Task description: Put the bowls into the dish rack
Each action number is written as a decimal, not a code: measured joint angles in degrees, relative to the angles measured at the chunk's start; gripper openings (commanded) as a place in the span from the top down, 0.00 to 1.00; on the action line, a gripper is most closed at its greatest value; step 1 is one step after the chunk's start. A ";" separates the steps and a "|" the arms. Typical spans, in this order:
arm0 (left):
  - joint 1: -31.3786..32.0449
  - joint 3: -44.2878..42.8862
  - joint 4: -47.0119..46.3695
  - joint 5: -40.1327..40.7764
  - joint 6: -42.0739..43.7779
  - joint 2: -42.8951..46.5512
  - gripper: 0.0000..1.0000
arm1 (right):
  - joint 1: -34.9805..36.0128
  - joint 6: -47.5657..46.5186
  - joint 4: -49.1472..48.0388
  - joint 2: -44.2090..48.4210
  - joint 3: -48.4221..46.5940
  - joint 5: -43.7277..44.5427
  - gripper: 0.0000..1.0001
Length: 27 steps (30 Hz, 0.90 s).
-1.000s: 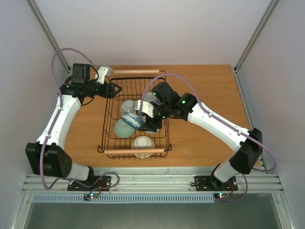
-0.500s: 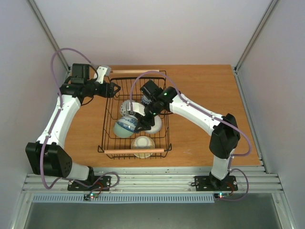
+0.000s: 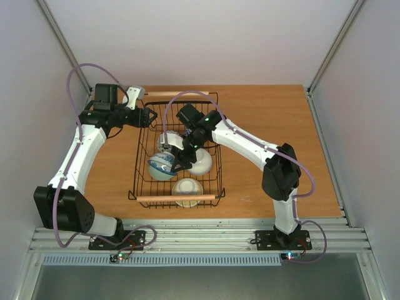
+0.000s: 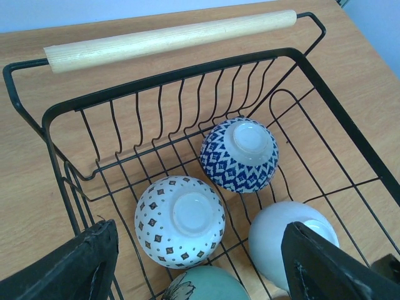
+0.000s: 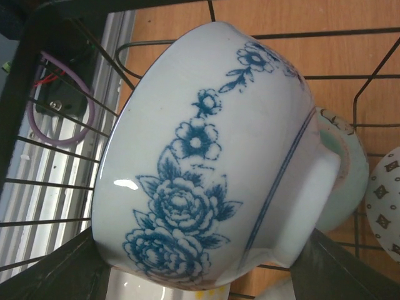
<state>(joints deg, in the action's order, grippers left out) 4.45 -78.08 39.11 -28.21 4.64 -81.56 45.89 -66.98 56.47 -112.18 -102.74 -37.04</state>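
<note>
The black wire dish rack [image 3: 139, 164] holds several bowls, most of them upside down. My right gripper [image 3: 171, 162] is shut on a white bowl with blue flowers [image 5: 206, 156], held on its side low inside the rack [image 5: 56, 150]; the same bowl [image 3: 160, 167] shows at the rack's left middle. My left gripper [image 4: 200, 275] hangs open and empty over the rack's far-left corner [image 4: 187, 72]. Below it lie a dotted white bowl [image 4: 180, 220], a blue zigzag bowl [image 4: 239, 154], a pale bowl [image 4: 281, 234] and a green bowl [image 4: 200, 286].
A cream bowl [image 3: 187, 189] sits at the rack's near end under the near wooden handle [image 3: 178, 199]. The far handle [image 4: 169, 37] lies beyond the left gripper [image 3: 150, 115]. Bare wooden table [image 3: 269, 125] extends right of the rack; grey walls enclose the sides.
The right arm has swung its elbow inward and carried the blue-flowered bowl leftward and lower inside the rack. The left arm has stayed where it was.
</note>
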 measured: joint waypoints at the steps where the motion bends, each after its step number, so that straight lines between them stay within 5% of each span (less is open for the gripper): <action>1: 0.00 0.00 0.00 0.11 0.00 0.00 0.28 | 0.09 -0.07 0.33 -0.83 -0.66 0.00 0.99; 14: -0.26 0.00 -0.22 0.39 -0.02 0.00 0.27 | 3.19 -0.81 1.66 -3.76 -1.01 5.81 0.99; 27: -0.26 0.00 -0.39 0.37 -0.04 0.00 0.27 | 5.86 -2.93 -8.96 -2.01 7.39 14.88 0.99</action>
<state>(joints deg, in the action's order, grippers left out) 4.19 -78.08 38.72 -27.83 4.60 -81.56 51.75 -69.91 47.51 -114.19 -95.35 -22.15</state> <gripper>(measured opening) 0.728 0.703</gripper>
